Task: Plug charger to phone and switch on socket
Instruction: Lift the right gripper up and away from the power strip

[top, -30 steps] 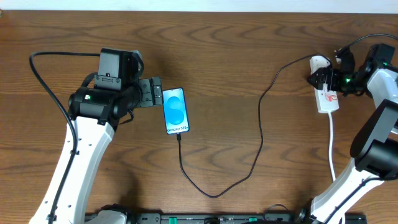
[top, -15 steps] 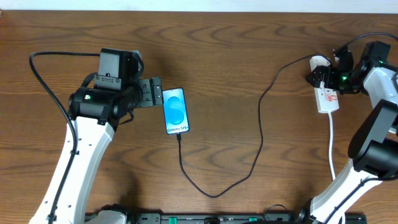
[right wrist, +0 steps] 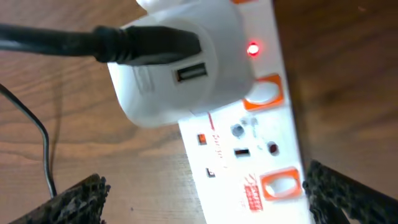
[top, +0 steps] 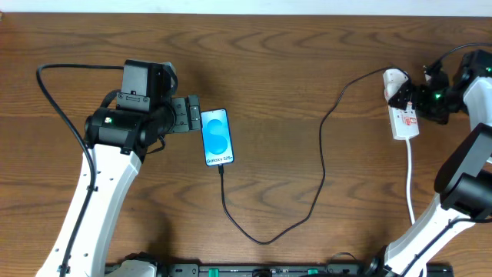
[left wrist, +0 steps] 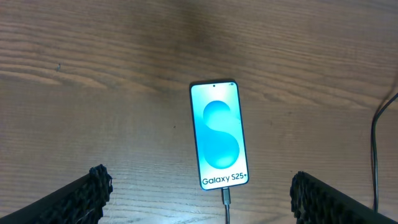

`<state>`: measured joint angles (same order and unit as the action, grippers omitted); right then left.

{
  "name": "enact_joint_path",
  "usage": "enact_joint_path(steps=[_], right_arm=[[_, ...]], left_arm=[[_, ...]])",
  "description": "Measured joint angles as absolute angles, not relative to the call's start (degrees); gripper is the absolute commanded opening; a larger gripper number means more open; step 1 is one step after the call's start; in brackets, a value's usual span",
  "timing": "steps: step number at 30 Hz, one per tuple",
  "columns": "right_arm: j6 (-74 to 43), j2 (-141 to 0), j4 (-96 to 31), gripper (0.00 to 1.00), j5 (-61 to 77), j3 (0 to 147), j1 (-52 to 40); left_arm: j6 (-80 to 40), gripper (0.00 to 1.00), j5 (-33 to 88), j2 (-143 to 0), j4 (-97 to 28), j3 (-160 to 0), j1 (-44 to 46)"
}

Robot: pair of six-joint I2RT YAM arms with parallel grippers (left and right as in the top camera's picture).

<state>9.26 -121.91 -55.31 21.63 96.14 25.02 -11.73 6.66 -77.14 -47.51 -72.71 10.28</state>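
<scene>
Overhead: one phone [top: 217, 137] just beside left gripper [top: 194, 115]. One charger [top: 321, 158] loops from the phone to one socket [top: 406, 125]. The socket's middle is partly hidden under right gripper [top: 407, 98].
Left wrist: jaws wide, empty; fingers [left wrist: 93, 190] cropped.
Right wrist: jaws wide, empty. Socket cropped; one red lamp [right wrist: 252, 49] lit, two orange switches [right wrist: 264, 93].

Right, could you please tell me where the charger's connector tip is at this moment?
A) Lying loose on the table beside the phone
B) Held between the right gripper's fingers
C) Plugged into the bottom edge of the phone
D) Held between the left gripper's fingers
C: in the left wrist view the charger runs straight into the bottom edge of the phone, just below the "Galaxy S25" text.
</scene>
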Motion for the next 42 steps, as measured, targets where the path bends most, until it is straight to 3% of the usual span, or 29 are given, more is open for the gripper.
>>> enact_joint_path(steps=[18,42], right_arm=[[9.2,-122.1,-76.7,0.99,17.8,118.5,25.0],[9.2,-98.9,-84.1,0.99,17.5,119.1,25.0]], left_arm=[[-11.7,0.94,6.6,-77.1,-47.5,-72.7,10.3],[-11.7,0.94,6.5,-77.1,-47.5,-72.7,10.3]])
